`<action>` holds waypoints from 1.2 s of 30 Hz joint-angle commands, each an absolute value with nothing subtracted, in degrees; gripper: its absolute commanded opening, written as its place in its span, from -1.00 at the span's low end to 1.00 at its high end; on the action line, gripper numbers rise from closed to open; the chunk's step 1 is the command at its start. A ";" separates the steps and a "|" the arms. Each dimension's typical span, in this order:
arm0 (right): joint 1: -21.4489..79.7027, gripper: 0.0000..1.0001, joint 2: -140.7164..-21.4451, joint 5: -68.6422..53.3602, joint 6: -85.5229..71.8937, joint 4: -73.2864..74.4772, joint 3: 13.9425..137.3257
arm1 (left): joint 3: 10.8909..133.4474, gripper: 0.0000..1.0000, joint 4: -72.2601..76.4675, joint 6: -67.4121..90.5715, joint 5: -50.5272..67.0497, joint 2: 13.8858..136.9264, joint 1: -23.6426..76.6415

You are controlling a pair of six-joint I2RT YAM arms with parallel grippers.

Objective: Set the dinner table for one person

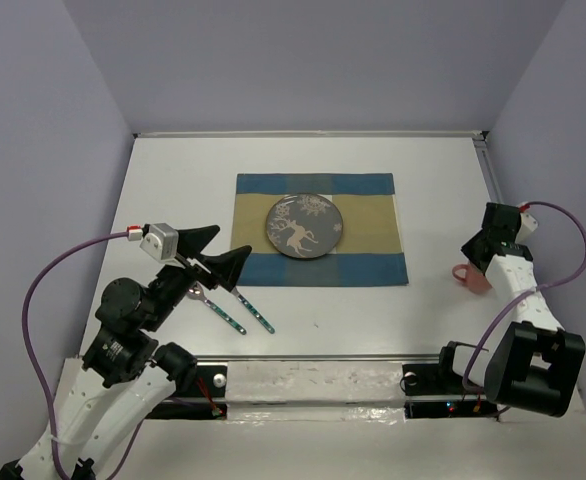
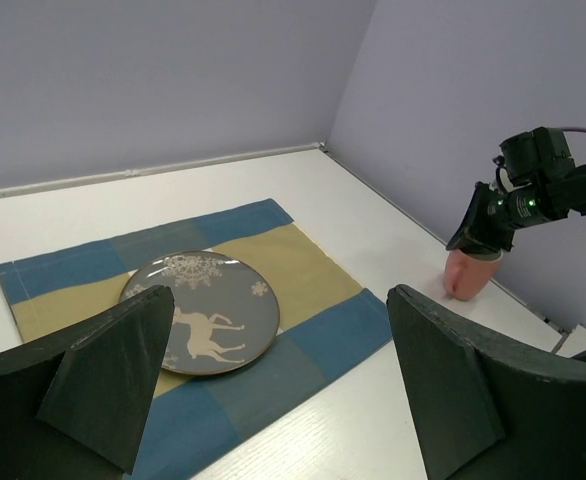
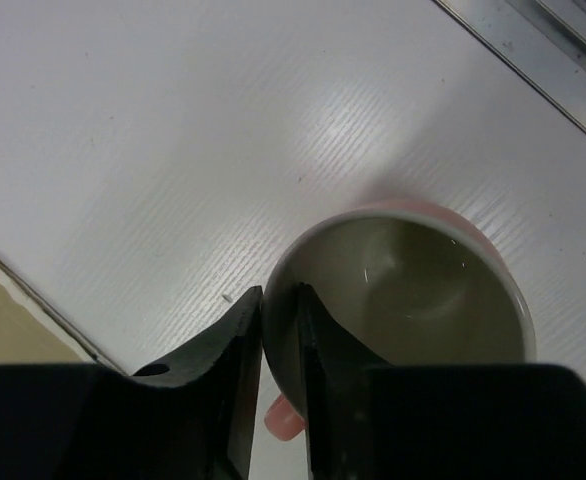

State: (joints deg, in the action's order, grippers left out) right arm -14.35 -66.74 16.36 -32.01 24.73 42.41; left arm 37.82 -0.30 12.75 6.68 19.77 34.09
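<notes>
Lilac walls enclose the white desk (image 1: 173, 190), which spreads beneath both arms. The left jaws gape, holding nothing, near two utensils (image 1: 238, 310); the right jaws pinch the rim of a pink mug (image 3: 413, 290) standing on the desk right of the checked placemat (image 1: 373, 215).

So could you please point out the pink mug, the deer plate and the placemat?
pink mug (image 3: 413, 290): right wrist view, inside wall.
deer plate (image 1: 304, 227): top external view, centre.
placemat (image 1: 373, 270): top external view, blue near strip.
</notes>
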 commanded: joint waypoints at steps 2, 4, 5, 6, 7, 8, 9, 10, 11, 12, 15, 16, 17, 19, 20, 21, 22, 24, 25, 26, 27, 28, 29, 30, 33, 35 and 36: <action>-14.85 -0.86 -65.04 17.22 -29.89 21.09 43.06 | 37.79 0.98 1.32 11.60 7.73 19.51 34.45; -14.85 -1.00 -64.25 17.49 -29.53 21.71 43.42 | 37.79 0.98 1.32 11.51 7.73 19.60 34.45; -14.85 -1.00 -62.16 17.58 -29.44 22.58 44.11 | 37.71 0.98 1.32 11.60 7.73 19.77 34.37; -14.85 -1.00 -60.66 17.32 -28.75 22.59 44.30 | 37.71 0.98 1.41 11.51 7.91 19.86 34.45; -14.85 -1.00 -59.08 16.36 -28.31 22.33 44.56 | 37.62 0.98 1.41 11.60 8.00 19.95 34.45; -14.85 -1.00 -57.67 15.13 -27.95 22.06 45.08 | 37.62 0.98 1.49 11.51 8.09 20.13 34.45; -14.85 -1.00 -55.92 12.07 -27.86 21.97 46.57 | 37.62 0.98 1.49 11.51 8.26 20.30 34.45; -13.64 -1.00 -55.55 9.60 -26.90 21.89 47.63 | 37.62 0.98 1.49 11.43 8.35 20.56 34.45; -12.49 -1.00 -55.55 9.06 -26.29 21.97 48.77 | 37.62 0.98 1.49 11.43 8.26 20.57 34.37; -10.83 -1.00 -55.81 8.97 -25.67 22.41 50.08 | 37.62 0.98 1.49 11.25 8.00 20.65 34.37; -1.52 -1.00 -59.66 11.25 -22.95 22.94 56.23 | 37.62 0.98 1.32 11.25 7.03 20.65 34.10; 3.03 -1.00 -62.90 12.73 -21.81 22.94 59.64 | 37.70 0.98 1.23 11.25 6.77 20.74 33.75; 5.16 -1.00 -64.93 13.53 -21.19 22.85 61.50 | 37.71 0.98 1.23 11.25 6.16 20.74 33.66; 8.33 -1.00 -69.15 13.97 -18.74 22.50 67.28 | 37.62 0.98 1.06 11.25 5.54 20.92 33.49; 11.39 -1.00 -73.96 14.76 -17.76 22.50 69.41 | 37.62 0.98 0.97 11.25 5.02 20.92 33.40; 12.90 -1.00 -76.27 15.55 -16.71 22.59 71.61 | 37.62 0.98 0.88 11.16 4.84 20.83 33.31; 13.96 -1.00 -78.73 15.99 -15.39 22.67 73.89 | 37.62 0.98 0.88 11.08 4.49 20.92 33.22; 15.29 -1.00 -85.58 14.60 -12.40 23.64 80.66 | 37.62 0.98 0.79 10.99 4.04 21.00 32.87; 15.29 -1.00 -87.61 13.28 -11.78 23.73 82.68 | 37.62 0.98 0.79 11.07 3.87 21.01 32.78; 15.29 -1.00 -91.11 11.10 -10.73 24.34 86.53 | 37.62 0.98 0.70 10.90 3.61 21.27 32.70; 15.29 -1.00 -92.71 10.29 -10.29 24.61 88.31 | 37.70 0.98 0.70 10.90 3.52 21.36 32.70; 15.29 -1.00 -94.20 9.67 -9.67 24.70 90.07 | 37.71 0.98 0.53 10.90 3.43 21.44 32.61; 15.29 -1.00 -97.09 8.62 -9.32 24.96 93.39 | 37.88 0.98 0.44 10.72 2.99 21.45 32.43; 15.29 -1.00 -98.69 7.92 -8.97 25.31 95.17 | 37.88 0.98 0.35 10.72 2.73 21.27 32.43; 16.34 -1.00 -103.43 9.05 -7.13 27.42 100.44 | 37.79 0.98 0.35 10.55 1.58 20.57 32.08; 16.35 -1.00 -108.27 9.40 -5.54 28.91 105.45 | 37.79 0.98 0.35 10.55 1.32 20.48 31.90; 17.04 -1.00 -109.85 9.84 -5.10 30.22 106.77 | 37.79 0.98 0.35 10.55 1.32 20.65 31.82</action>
